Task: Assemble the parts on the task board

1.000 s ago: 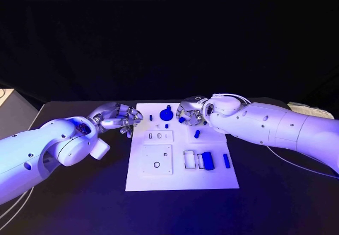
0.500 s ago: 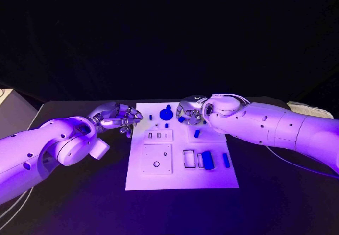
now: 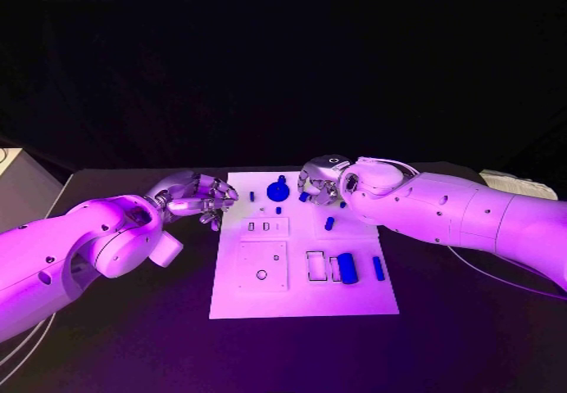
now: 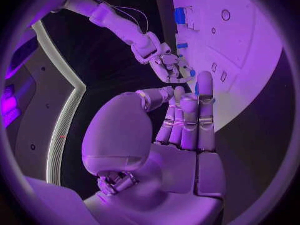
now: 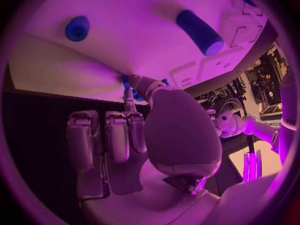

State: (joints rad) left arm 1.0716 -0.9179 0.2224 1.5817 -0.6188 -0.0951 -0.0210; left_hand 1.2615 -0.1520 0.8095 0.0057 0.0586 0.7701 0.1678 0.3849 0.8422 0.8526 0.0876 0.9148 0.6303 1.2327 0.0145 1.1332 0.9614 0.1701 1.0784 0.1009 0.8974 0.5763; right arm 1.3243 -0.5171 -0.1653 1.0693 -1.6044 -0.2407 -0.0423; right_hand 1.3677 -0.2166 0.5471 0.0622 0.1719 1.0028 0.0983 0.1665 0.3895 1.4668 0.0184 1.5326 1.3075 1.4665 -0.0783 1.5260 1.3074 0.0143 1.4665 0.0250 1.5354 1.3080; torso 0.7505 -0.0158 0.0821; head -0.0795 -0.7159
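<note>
Two hands work the far end of the task board (image 3: 305,304), centre frame in the head view, on the dark surface (image 3: 142,344).

Head view: left hand (image 3: 201,199), centre-left beside the board's edge, fingers curled in; contents cannot be told. Right hand (image 3: 319,184), upper centre over the board, near a round blue part (image 3: 278,192); grasp unclear. Blue cylinder (image 3: 347,268) lies lower right.

Left wrist view: fingers (image 4: 187,120) close together, straight.

Right wrist view: fingers (image 5: 119,135) folded; something blue at the thumb tip. Judged step: placing a part; next needs careful alignment.
</note>
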